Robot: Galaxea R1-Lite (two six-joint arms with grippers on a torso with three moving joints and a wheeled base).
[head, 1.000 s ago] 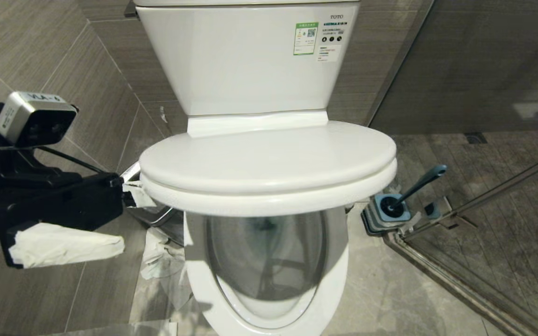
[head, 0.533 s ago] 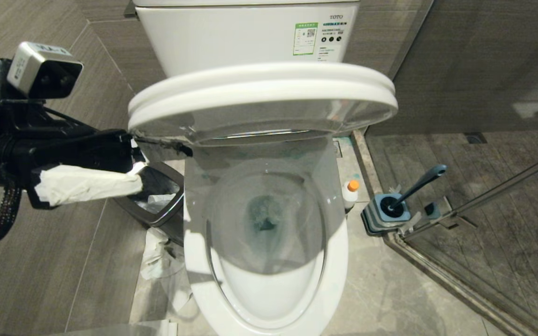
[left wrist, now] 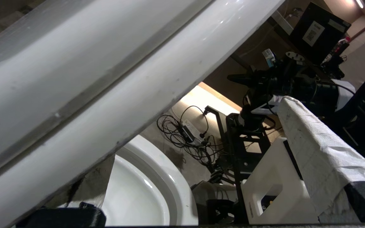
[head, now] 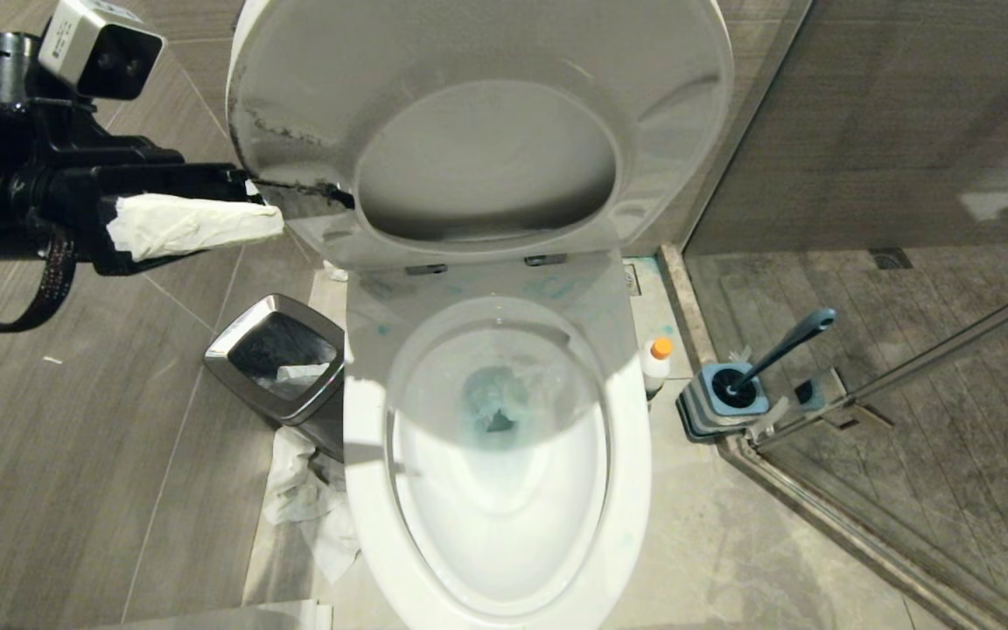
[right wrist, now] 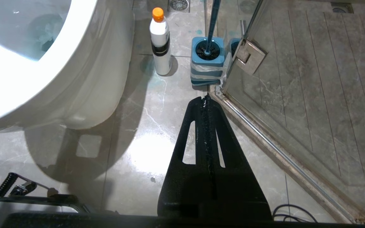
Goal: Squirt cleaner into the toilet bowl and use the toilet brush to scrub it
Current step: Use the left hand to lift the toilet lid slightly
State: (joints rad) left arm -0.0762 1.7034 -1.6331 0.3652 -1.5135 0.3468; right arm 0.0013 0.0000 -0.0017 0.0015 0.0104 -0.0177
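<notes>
Dim overall, with the raised lid point(head: 478, 131) shading the rear half of the toilet bowl point(head: 495, 455). Its front blows out to glaring white. The floor tiles point(right wrist: 144, 148) carry a bright ceiling-light reflection.
</notes>
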